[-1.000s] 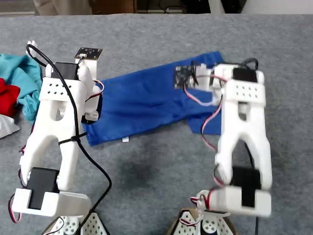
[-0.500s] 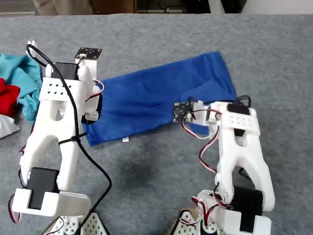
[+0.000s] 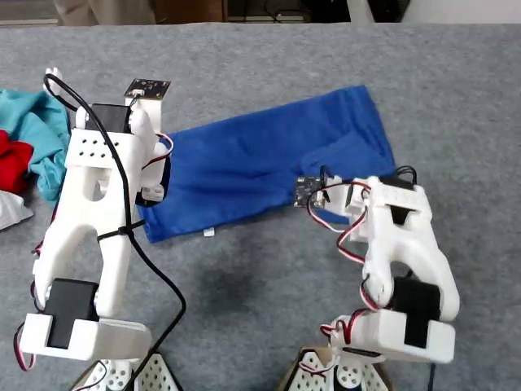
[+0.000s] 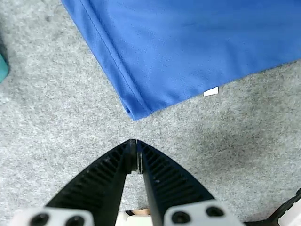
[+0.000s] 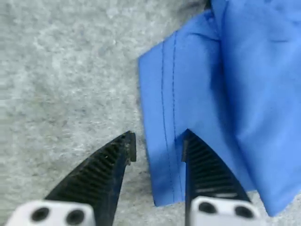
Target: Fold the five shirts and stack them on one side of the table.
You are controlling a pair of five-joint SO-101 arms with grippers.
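Blue shirt (image 3: pixel 269 159) is lying as a long folded band across the grey table (image 3: pixel 244 285), stretching from the left gripper (image 4: pixel 134 148) to the right gripper (image 5: pixel 156 140). The left gripper is hovering over bare table with its jaws pressed together on nothing, and the shirt's nearest corner is sitting just ahead of its tips, apart from them. The right gripper is holding its jaws apart, straddling the stitched hem at the shirt's other end: one finger (image 5: pixel 200 160) is hanging over the blue cloth, the other over grey table just beside the edge. Whether they are touching the cloth is unclear. Beyond the left arm (image 3: pixel 94 187), on its side away from the band, a teal shirt (image 3: pixel 37 122), a red shirt (image 3: pixel 12 151) and a white shirt (image 3: pixel 10 210) are lying bunched together.
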